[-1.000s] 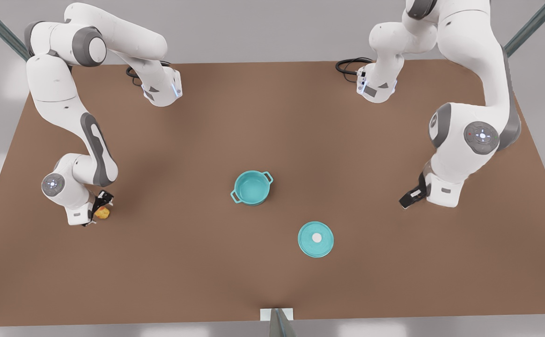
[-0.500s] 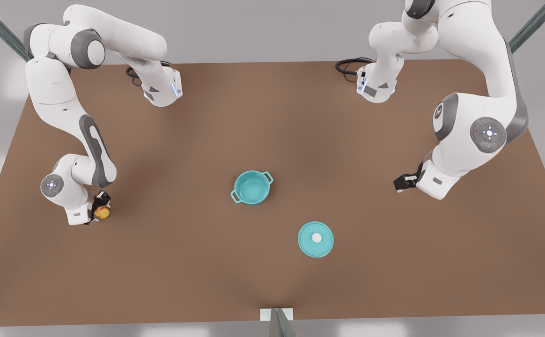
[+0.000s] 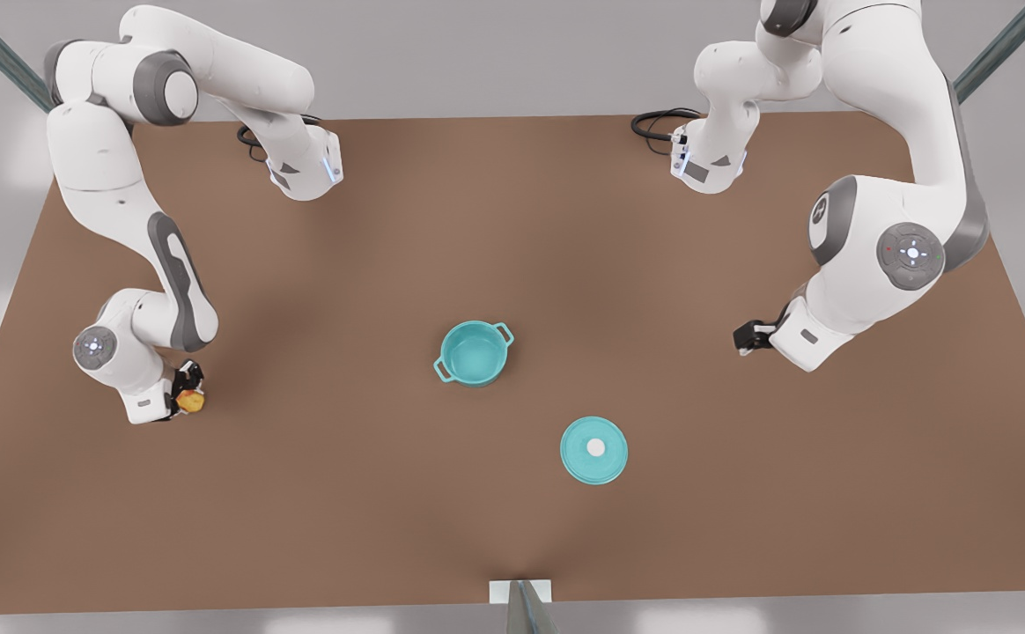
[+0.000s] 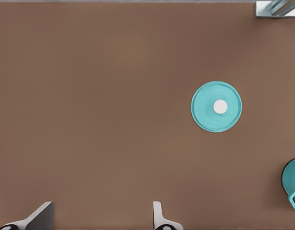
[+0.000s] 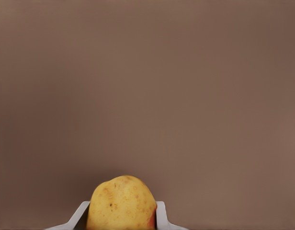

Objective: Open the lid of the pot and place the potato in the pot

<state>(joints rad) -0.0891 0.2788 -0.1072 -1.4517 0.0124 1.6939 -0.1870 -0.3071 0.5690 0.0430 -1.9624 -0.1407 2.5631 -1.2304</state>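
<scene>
In the front view, my right gripper (image 3: 185,394) sits low at the front view's left, fingers closed on the potato (image 3: 191,402). The teal pot (image 3: 474,353) stands uncovered mid-table (image 3: 512,220); the pot lid (image 3: 594,450) lies flat near it, apart. My left gripper (image 3: 747,338) hangs at the front view's right, holding nothing.

In the left wrist view, my fingers (image 4: 42,218) are spread wide over bare table, the pot lid (image 4: 216,106) beyond.

In the right wrist view, both fingers (image 5: 161,215) press the potato (image 5: 121,203) between them.
</scene>
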